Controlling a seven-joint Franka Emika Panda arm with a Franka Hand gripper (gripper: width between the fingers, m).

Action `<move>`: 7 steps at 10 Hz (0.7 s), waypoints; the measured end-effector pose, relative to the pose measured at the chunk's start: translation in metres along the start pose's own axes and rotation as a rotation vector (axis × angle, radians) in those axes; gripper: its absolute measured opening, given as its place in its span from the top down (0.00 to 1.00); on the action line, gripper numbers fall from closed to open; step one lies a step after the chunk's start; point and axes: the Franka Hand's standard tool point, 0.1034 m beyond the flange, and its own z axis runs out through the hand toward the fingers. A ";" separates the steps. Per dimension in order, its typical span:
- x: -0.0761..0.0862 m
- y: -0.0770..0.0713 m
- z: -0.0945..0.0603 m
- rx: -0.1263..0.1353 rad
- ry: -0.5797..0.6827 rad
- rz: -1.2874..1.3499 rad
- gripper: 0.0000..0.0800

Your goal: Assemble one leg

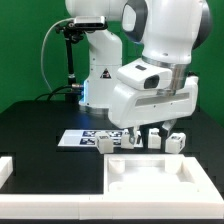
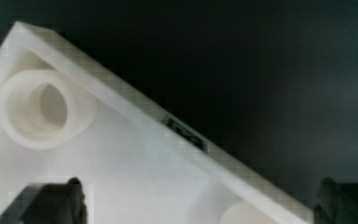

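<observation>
Four small white legs [image 1: 155,137] stand in a loose row from about the centre of the exterior view well out to the right. They sit apart from one another. Black-and-white tags show on the two rightmost. Their pegs are too small to make out.

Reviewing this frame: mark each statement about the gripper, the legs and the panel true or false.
1. The gripper is open and holds nothing. True.
2. A leg is seated in the round socket that the wrist view shows in the panel. False: that socket is empty.
3. Several legs stand loose on the black table, off the panel. True.
4. The marker board lies on top of the panel. False: it lies flat on the table, apart from the panel, toward the exterior view's left of the legs.
</observation>
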 end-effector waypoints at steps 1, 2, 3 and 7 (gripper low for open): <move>0.001 -0.002 0.000 0.008 0.005 0.126 0.19; 0.001 -0.002 0.000 0.010 0.004 0.176 0.19; 0.001 -0.003 0.001 0.014 0.004 0.231 0.19; -0.010 -0.024 0.003 0.083 -0.090 0.640 0.19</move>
